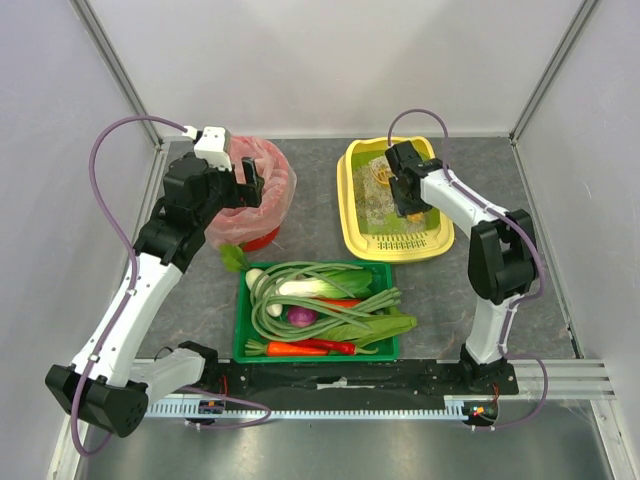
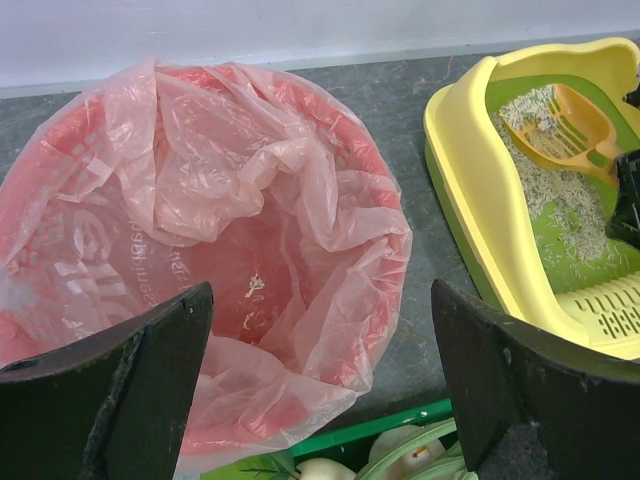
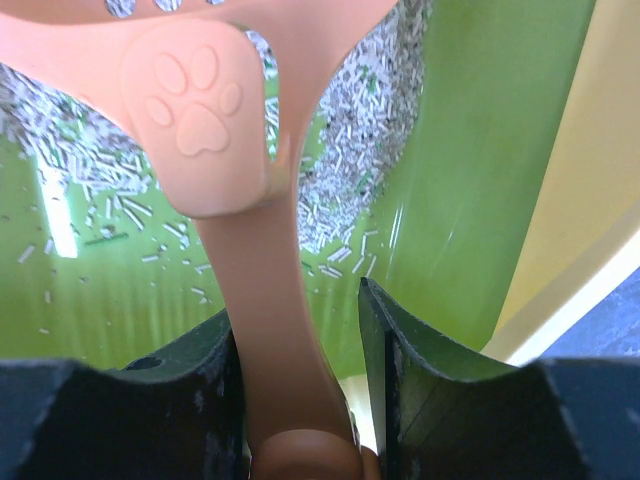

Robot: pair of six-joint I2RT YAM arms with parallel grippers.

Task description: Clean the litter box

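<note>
We see the litter box (image 1: 349, 200) at the far right of the desk (image 1: 320, 190). It is a yellow rectangular tray with a rounded rim and a glossy green lining (image 3: 450, 150). From the left wrist view its near end (image 2: 610, 310) is a slotted yellow grate. Grey-beige litter (image 2: 560, 200) of small stick-like granules is scattered thinly over the green floor, thicker toward the far end and sparse nearer the grate.

The right tool (image 1: 412, 200) reaches down inside the box, and in its own camera (image 3: 295, 330) the fingers are clamped on the handle of a peach-orange scoop (image 3: 200, 130). The scoop carries a raised paw print, and its slotted head lies over the litter. The box's right-hand yellow wall (image 3: 590, 200) rises just beside the right finger, leaving little room on that side.

The left tool (image 1: 248, 180) hangs over the red bin with its pink bag (image 1: 270, 190), its fingers (image 2: 150, 390) wide apart and holding nothing. The bag mouth (image 2: 250, 200) gapes open beneath them.

A bare strip of grey desk separates the bin from the box's left rim (image 2: 470, 200). The green vegetable tray (image 1: 243, 345) sits near the front, its far edge close to both the bin and the box. White walls close in the desk on the left, far and right sides.
</note>
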